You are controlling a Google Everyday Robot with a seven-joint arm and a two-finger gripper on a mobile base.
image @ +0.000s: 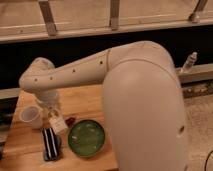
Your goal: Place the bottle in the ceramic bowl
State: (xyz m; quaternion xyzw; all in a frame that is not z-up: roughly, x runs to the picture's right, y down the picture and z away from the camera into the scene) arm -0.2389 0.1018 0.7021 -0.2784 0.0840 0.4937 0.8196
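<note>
The cream-white bottle [58, 123] with a tan label hangs tilted under my gripper [54, 113], which is shut on its top end. It is held well above the wooden table [90, 102], a short way left of the ceramic bowl [86, 138]. The bowl is glossy green, round and shallow, and stands empty near the table's front edge. My large cream arm [125, 90] reaches in from the right and hides the table's right part.
A white plastic cup [31, 118] stands left of the gripper. A black ribbed block [51, 143] lies in front of it, left of the bowl. A small red object [70, 121] lies between the bottle and the bowl. A dark wall with metal rails runs behind the table.
</note>
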